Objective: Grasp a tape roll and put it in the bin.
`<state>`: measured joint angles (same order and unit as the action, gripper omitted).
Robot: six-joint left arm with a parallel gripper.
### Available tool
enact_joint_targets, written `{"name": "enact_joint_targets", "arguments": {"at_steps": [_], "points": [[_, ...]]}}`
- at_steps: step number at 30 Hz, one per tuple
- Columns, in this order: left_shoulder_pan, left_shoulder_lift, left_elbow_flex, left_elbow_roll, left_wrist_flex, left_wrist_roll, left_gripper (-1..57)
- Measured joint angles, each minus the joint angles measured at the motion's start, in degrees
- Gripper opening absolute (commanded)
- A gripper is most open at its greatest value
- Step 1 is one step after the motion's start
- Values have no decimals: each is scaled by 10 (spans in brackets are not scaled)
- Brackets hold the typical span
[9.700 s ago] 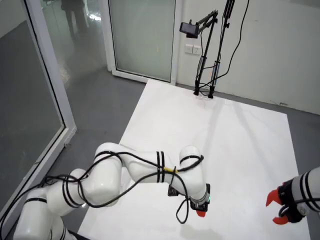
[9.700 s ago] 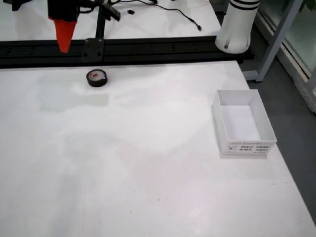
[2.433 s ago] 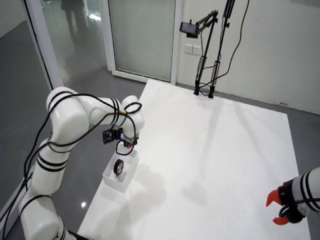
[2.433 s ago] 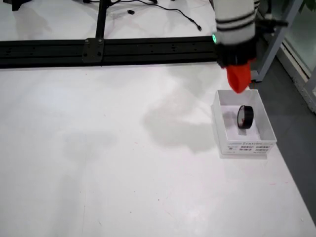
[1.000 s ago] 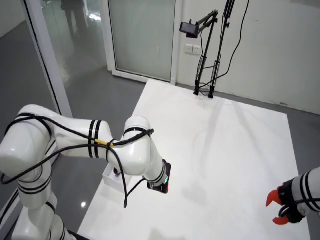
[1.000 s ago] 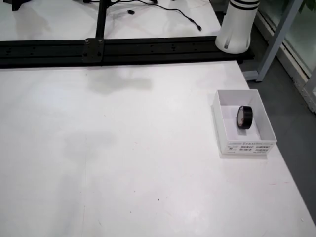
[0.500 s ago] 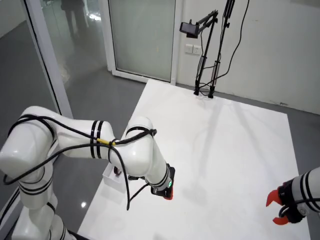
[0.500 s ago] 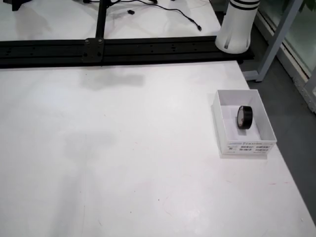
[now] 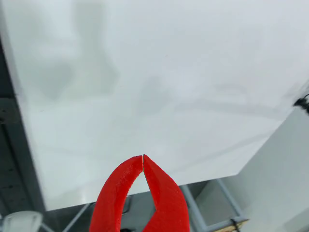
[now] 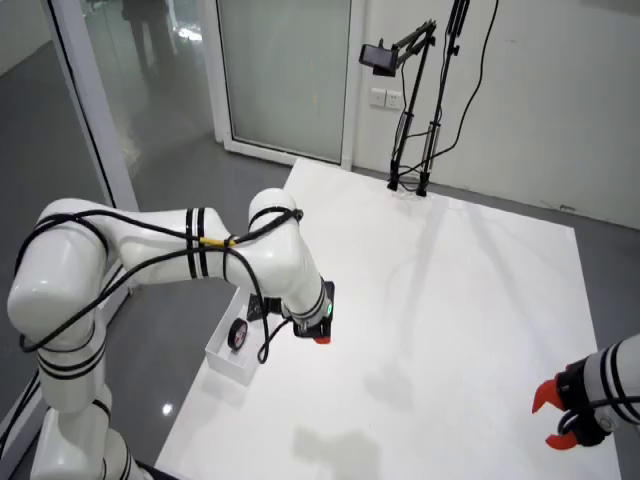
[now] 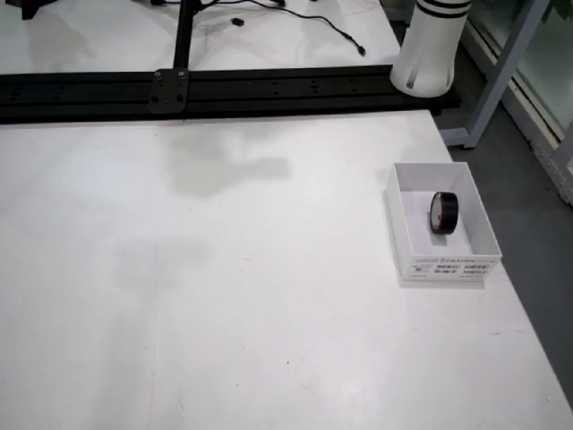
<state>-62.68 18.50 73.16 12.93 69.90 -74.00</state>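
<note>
The black tape roll (image 11: 443, 213) stands on its edge inside the white bin (image 11: 452, 266) at the table's right side in the view from above. The room view shows the same roll (image 10: 237, 336) in the bin (image 10: 228, 367) at the table's left edge. My gripper (image 10: 320, 338) hangs above the table just right of the bin there. In the view that rides on the gripper, the red fingers (image 9: 120, 193) meet at their tips, so the gripper (image 9: 143, 157) is shut with nothing in it. The gripper is out of the view from above.
A black rail (image 11: 224, 90) and a white arm base (image 11: 430, 54) run along the table's far edge. A second arm's red gripper (image 10: 557, 420) stays at the lower right of the room view. A camera stand (image 10: 410, 110) stands at the table's far end.
The arm has swung back and risen, so my gripper now sits nearer the bin and the roll shows again in the room view. The roll in the bin has not moved.
</note>
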Motion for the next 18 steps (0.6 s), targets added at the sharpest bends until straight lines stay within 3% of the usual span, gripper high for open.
{"name": "enact_joint_targets", "arguments": {"at_steps": [9,18], "points": [[42,-5,2,15,3,0,-4],[24,-6,4,22,4,1,-4]]}}
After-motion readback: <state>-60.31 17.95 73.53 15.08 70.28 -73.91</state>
